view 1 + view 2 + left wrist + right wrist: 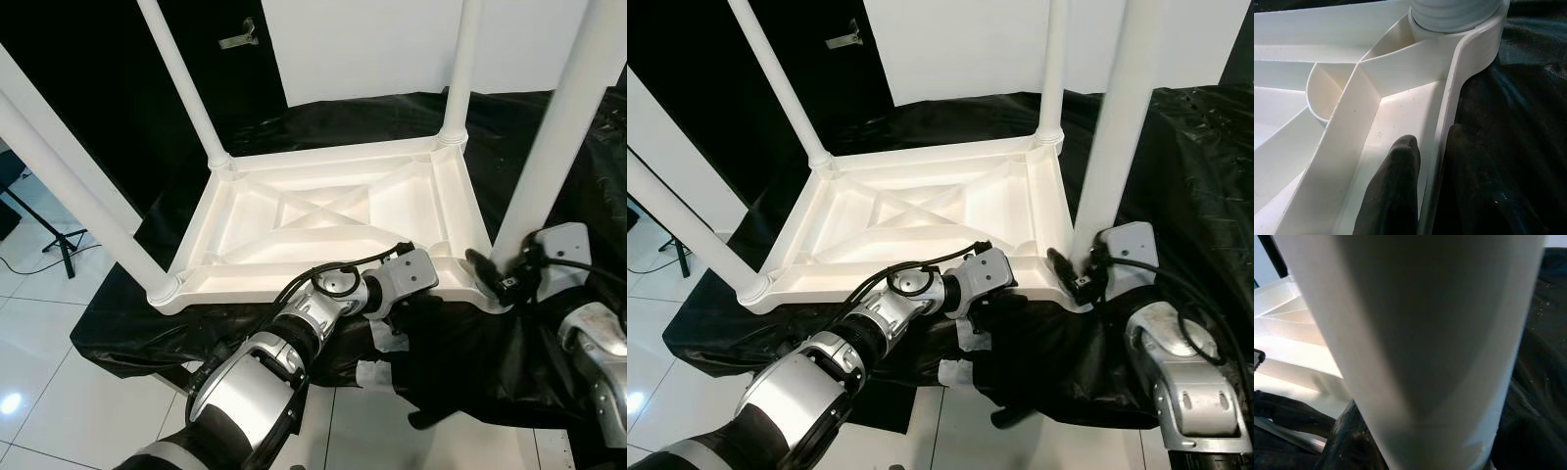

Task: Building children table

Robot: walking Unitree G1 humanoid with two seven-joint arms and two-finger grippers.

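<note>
White table [333,211] upside down on black sheet [549,323], four legs up. Left gripper [1432,161] pinches its near rim (one finger inside). Right gripper [490,274] at near-right leg [563,127]; finger state unclear.

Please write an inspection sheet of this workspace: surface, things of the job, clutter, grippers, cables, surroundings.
Surface: black sheet covering a low platform.
Job's things: white table top lying upside down, four white legs standing in its corners.
Clutter: crumpled white scraps at the sheet's near edge.
Grippers: left gripper straddles the table top's near rim; right gripper is at the base of the near right leg.
Cables: black cables on the left wrist.
Surroundings: white tiled floor, tripod, dark door.
</note>
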